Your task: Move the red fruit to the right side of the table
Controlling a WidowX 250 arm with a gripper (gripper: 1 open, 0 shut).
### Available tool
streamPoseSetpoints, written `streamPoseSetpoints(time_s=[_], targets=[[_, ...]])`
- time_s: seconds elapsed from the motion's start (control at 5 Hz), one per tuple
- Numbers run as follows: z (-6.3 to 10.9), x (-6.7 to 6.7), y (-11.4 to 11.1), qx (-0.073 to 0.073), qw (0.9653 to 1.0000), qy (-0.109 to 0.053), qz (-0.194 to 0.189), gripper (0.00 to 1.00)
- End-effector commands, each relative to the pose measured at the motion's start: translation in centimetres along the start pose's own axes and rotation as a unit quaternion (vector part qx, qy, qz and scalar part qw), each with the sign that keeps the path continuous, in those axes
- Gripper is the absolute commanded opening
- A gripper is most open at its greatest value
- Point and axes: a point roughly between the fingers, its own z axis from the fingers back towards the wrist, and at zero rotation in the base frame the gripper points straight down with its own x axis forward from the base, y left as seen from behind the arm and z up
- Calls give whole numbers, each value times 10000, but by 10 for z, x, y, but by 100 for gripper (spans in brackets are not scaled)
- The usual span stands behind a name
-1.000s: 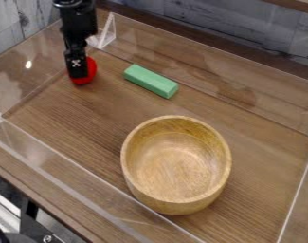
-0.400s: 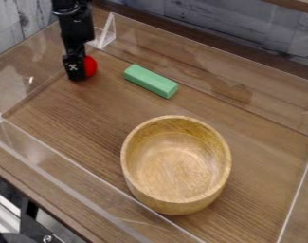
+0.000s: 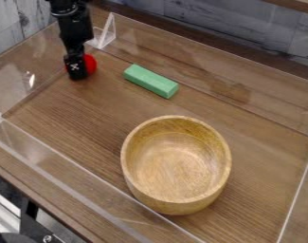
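The red fruit (image 3: 86, 65) is a small glossy red piece on the brown wood-grain table (image 3: 81, 123), at the far left near the back wall. My black gripper (image 3: 75, 68) points straight down right over it, its fingers low on either side of the fruit. The jaws stand open and most of the fruit is hidden behind them; only its right side shows. Whether the fingers touch the fruit I cannot tell.
A flat green block (image 3: 151, 81) lies just right of the fruit. A round light wooden bowl (image 3: 176, 162) sits in the front middle. Clear acrylic walls (image 3: 17, 66) run around the table's edges.
The gripper has sunk slightly and shifted a little left over the fruit, covering more of it. The jaws stayed open.
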Motion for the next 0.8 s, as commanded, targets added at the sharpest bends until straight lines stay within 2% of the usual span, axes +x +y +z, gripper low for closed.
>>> streamPoseSetpoints(time_s=[0.0, 0.2, 0.4, 0.6], targets=[[3, 0, 2, -12, 9988, -39, 493, 100], [6, 0, 2, -57, 9956, -77, 936, 100], [15, 10, -3, 5, 9964, -70, 841, 0], [34, 23, -12, 124, 9966, -81, 808, 0]])
